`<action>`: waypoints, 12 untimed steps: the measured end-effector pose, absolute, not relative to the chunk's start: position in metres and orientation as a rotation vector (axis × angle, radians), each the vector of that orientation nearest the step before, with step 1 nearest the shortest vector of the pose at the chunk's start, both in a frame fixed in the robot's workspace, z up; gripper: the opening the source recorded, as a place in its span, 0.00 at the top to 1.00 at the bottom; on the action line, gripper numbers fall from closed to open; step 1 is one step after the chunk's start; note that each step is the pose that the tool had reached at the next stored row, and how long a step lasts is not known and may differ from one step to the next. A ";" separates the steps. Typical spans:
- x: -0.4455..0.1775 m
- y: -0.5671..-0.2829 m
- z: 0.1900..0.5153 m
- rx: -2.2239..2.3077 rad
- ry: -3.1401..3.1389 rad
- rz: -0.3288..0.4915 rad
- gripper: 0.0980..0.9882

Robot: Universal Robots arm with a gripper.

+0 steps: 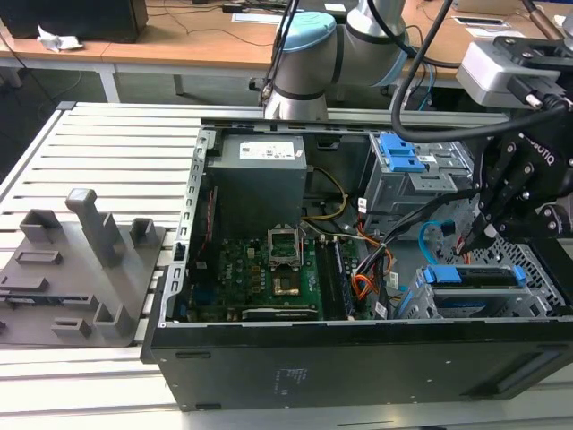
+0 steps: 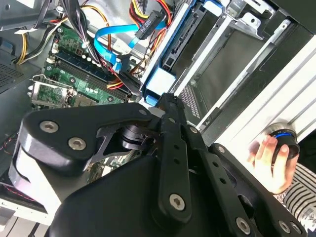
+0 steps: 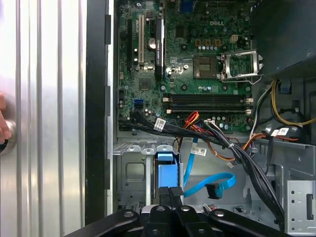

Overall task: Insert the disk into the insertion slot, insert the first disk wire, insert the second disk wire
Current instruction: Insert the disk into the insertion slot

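The disk (image 1: 474, 274), in its bright blue caddy, lies in the insertion slot (image 1: 537, 265), a perforated silver cage at the case's front corner on the exterior view's right. My gripper (image 1: 486, 235) hangs just above the disk's inner end. Its fingertips (image 3: 166, 193) are shut together at the blue caddy end (image 3: 165, 170). The second disk wire (image 3: 207, 184), a light-blue loop with a dark plug (image 3: 215, 190), lies loose beside the slot. It also appears as the light-blue cable (image 2: 111, 37). I cannot pick the first disk wire out of the black and orange bundle (image 3: 232, 153).
The motherboard (image 1: 269, 269) and power supply (image 1: 260, 170) fill the case's left half in the exterior view. A taller grey cage with a blue latch (image 1: 399, 152) stands behind the slot. A person's hand (image 2: 269, 153) rests on a round knob outside the case. A grey fixture block (image 1: 81, 260) lies on the slatted table.
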State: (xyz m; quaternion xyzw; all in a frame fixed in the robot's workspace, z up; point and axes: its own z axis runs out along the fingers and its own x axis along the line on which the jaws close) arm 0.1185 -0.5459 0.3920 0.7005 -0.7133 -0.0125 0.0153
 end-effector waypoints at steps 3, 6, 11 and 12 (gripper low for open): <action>0.118 -0.546 0.392 2.180 -2.219 -0.039 0.99; 0.122 -0.546 0.392 2.179 -2.219 -0.040 0.99; 0.136 -0.546 0.392 2.178 -2.218 -0.043 0.99; 0.141 -0.546 0.392 2.177 -2.217 -0.044 0.99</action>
